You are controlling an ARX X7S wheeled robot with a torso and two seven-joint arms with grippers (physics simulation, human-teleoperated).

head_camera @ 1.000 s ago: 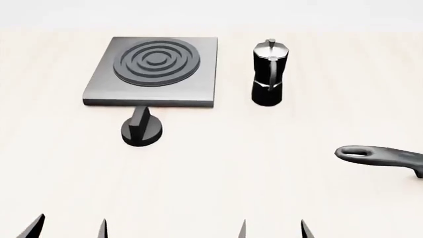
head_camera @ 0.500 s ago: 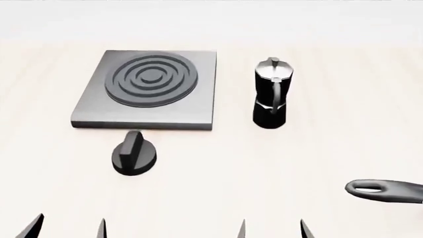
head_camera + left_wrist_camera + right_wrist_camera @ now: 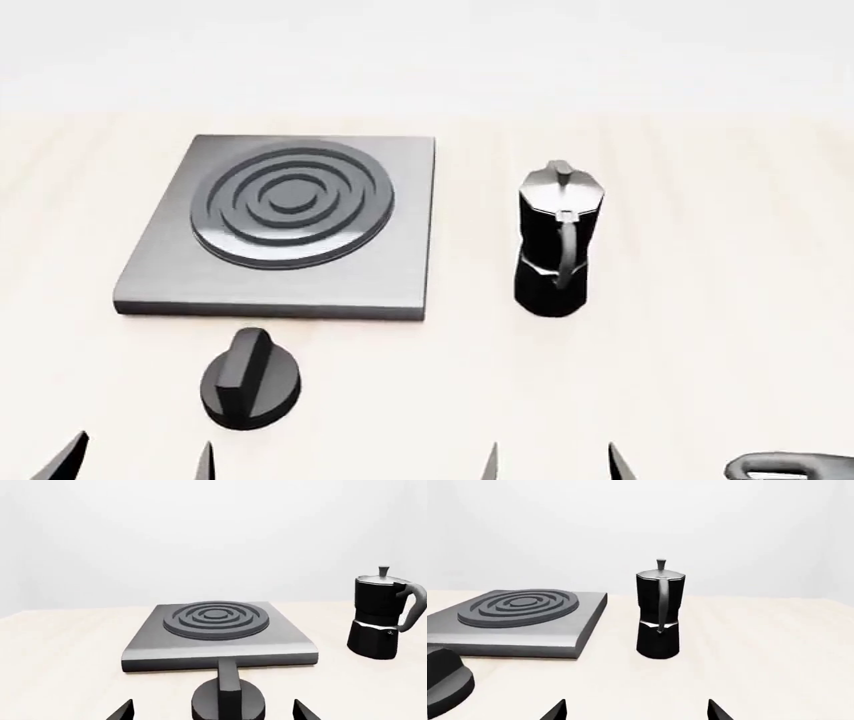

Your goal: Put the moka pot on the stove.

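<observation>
The tall glossy black moka pot stands upright on the table, centre-right (apart from the grey square stove); both claws spread open, empty.

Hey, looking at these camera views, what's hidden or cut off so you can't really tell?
- Pan handle: head view, cut by the lower right corner; whatever it joins is out of frame.
- Left gripper and right gripper: only fingertips show at the bottom edge in every view.
- Knob: left wrist view, base cut off.
- Moka pot: spout side faces away.
- Stove: fully visible.
</observation>
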